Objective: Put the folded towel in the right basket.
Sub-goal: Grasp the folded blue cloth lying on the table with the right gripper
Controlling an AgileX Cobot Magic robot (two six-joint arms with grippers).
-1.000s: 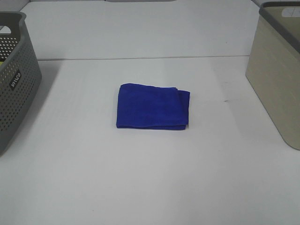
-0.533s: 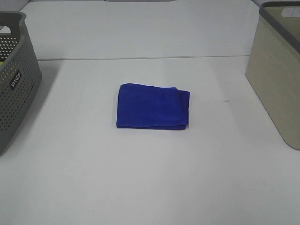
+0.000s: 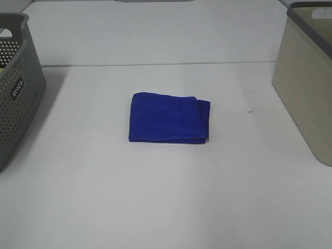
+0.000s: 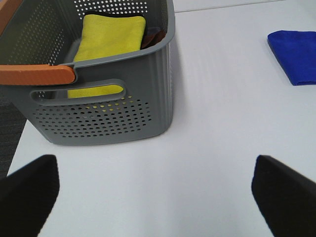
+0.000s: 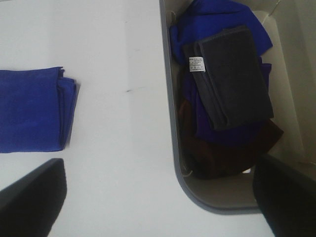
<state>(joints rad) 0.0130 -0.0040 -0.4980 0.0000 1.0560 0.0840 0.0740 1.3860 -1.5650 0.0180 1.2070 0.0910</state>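
A folded blue towel (image 3: 168,119) lies flat on the white table near its middle. It also shows in the left wrist view (image 4: 296,57) and in the right wrist view (image 5: 32,109). The beige right basket (image 3: 307,78) stands at the table's right edge; the right wrist view shows its rim (image 5: 170,128) from above. My left gripper (image 4: 155,192) is open and empty, near the grey basket. My right gripper (image 5: 160,197) is open and empty, above the right basket's near rim. Neither arm shows in the exterior view.
A grey perforated basket (image 3: 15,88) stands at the left edge; it holds a yellow towel (image 4: 109,39). The right basket holds a dark grey folded towel (image 5: 228,76) on blue and brown cloths. A seam (image 3: 155,64) crosses the table behind the towel.
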